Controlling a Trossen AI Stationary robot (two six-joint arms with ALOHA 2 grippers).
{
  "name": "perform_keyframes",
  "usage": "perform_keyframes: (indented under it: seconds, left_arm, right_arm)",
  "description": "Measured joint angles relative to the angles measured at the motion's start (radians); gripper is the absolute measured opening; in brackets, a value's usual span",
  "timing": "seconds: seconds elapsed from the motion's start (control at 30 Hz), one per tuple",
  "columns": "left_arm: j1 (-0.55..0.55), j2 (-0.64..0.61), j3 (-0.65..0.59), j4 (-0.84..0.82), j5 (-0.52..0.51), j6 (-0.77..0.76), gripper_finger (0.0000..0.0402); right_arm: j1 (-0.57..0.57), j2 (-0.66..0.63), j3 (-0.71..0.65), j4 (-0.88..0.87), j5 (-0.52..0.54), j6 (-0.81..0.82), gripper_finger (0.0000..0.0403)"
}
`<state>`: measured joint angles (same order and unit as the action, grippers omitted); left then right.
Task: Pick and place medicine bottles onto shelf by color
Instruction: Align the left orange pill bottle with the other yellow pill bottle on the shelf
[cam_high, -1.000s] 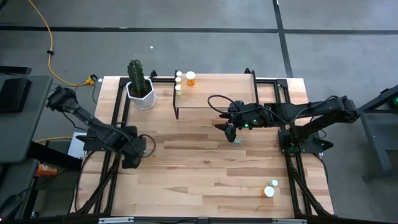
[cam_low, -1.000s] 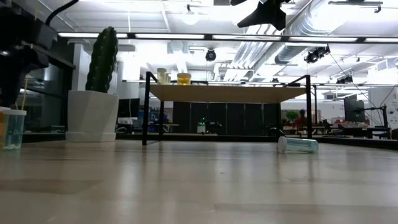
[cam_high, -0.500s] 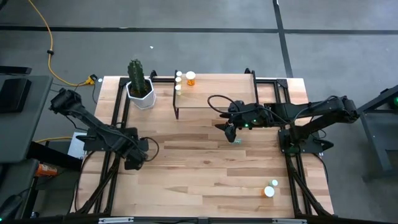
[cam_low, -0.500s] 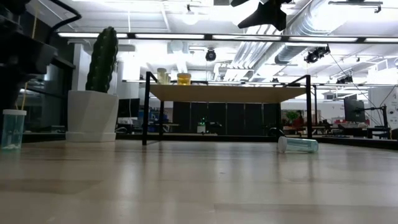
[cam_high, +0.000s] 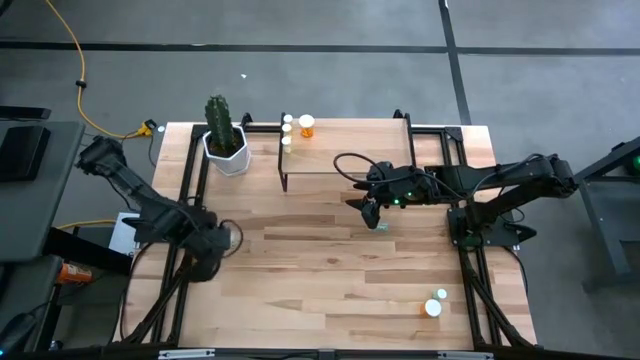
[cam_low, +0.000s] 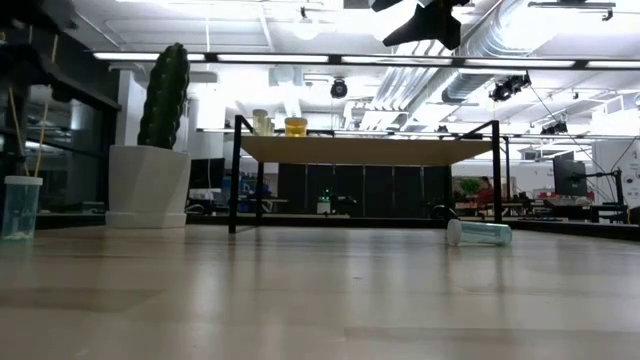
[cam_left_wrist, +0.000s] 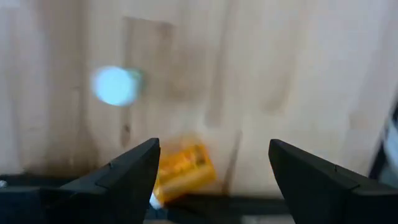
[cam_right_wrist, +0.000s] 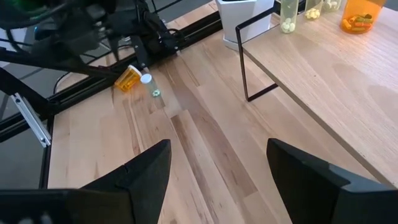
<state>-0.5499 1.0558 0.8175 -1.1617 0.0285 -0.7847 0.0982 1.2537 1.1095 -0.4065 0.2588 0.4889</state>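
Left gripper (cam_high: 205, 262) had drawn back toward the table's left edge since the earlier frame, fingers spread and empty, beside an upright pale green bottle (cam_low: 20, 207). Right gripper (cam_high: 371, 215) was unchanged, open above a toppled bottle (cam_low: 479, 233). Shelf (cam_high: 350, 148) carried an orange bottle (cam_high: 306, 125); two more bottles (cam_high: 436, 303) stood near the front right.

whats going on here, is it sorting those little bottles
Yes, sorting is under way. Four medicine bottles stand on the shelf. The left gripper hangs open above an orange bottle lying at the table's left edge. The right gripper waits open above a pale green bottle lying on its side, holding nothing.
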Motion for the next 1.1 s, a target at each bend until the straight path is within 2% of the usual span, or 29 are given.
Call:
perform_keyframes:
  seconds: [0.1, 0.17, 0.43, 0.57, 0.77, 1.1]
  left_arm:
    - [-0.089, 0.017, 0.0, 0.005, 0.022, 0.112, 0.0287]
    - [-0.144, 0.053, 0.0, 0.022, -0.016, 0.163, 0.0286]
    - [-0.288, 0.276, -0.03, 0.056, -0.08, 0.245, 0.0284]
    - [-0.299, 0.36, -0.038, 0.051, -0.105, 0.3, 0.0284]
    - [-0.294, 0.419, -0.038, 0.03, -0.197, 0.343, 0.0284]
    - [-0.285, 0.435, -0.104, 0.056, -0.197, 0.392, 0.0284]
  right_arm:
    - [0.0, 0.0, 0.0, 0.0, 0.0, 0.0, 0.0257]
    - [0.0, 0.0, 0.0, 0.0, 0.0, 0.0, 0.0257]
    - [0.0, 0.0, 0.0, 0.0, 0.0, 0.0, 0.0257]
    - [0.0, 0.0, 0.0, 0.0, 0.0, 0.0, 0.0257]
    - [0.0, 0.0, 0.0, 0.0, 0.0, 0.003, 0.0257]
    - [0.0, 0.0, 0.0, 0.002, 0.0, 0.008, 0.0257]
